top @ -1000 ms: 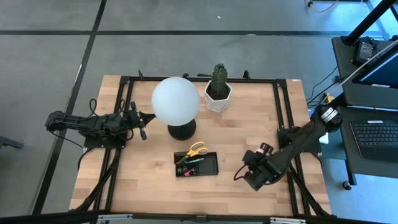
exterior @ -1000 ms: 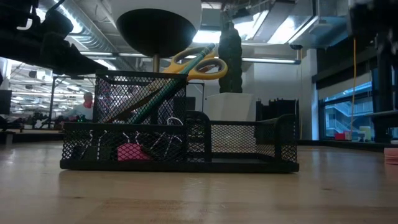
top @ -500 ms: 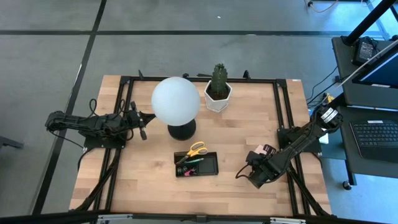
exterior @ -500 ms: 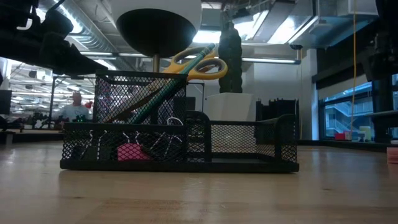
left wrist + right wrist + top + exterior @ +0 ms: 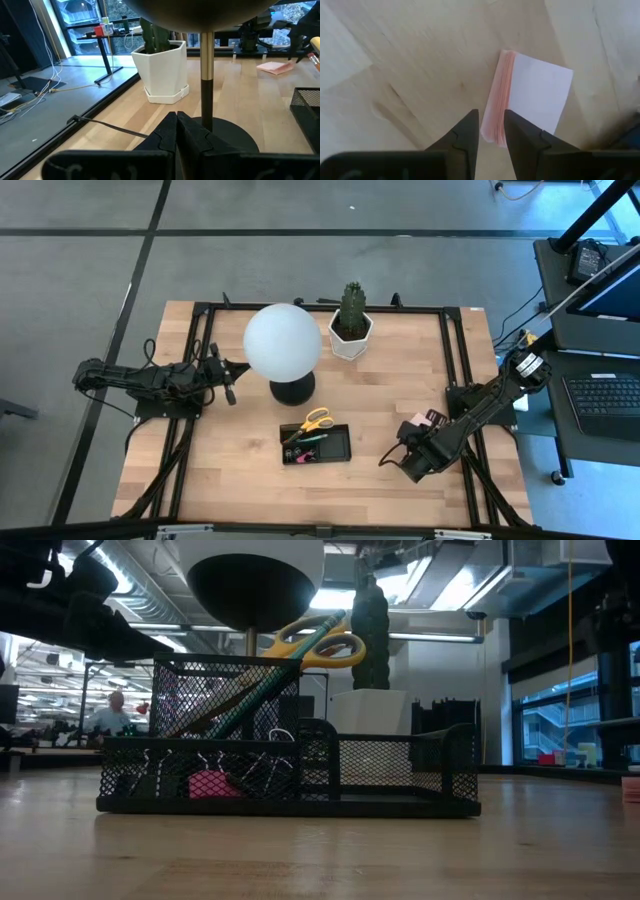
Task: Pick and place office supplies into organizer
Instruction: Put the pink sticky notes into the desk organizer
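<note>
Most of the job looks done already. The organizer (image 5: 317,445) sits just below centre in the high view and it's pretty loaded: yellow-handled scissors (image 5: 316,420) poking out of its upper edge, green pencils (image 5: 243,700) standing in the taller mesh section, a pink eraser (image 5: 208,785) and some binder clips (image 5: 262,778) in the low left compartment. Its right-hand compartment looks empty in the low view.

What's left, as far as anyone can see, is the pink sticky-note pad (image 5: 429,420), lying on the table at the right of the high view, well apart from the organizer. The right gripper (image 5: 404,463) is down near it, low right in that frame. Its jaws are partly open and holding nothing; going by the right wrist view the fingers (image 5: 465,132) frame the near edge of the pad without clamping it. So the call here is that the pick hasn't happened yet.

The left gripper (image 5: 229,388) is parked at middle left, jaws pressed fully together, empty, pointing at the lamp (image 5: 284,345).

View differences: only the right wrist camera shows the pad's stacked edge between the fingers. Both the low and high views show what's inside the mesh compartments. The left wrist view picks out the cactus pot (image 5: 161,70) and the pad far off at upper right.
</note>
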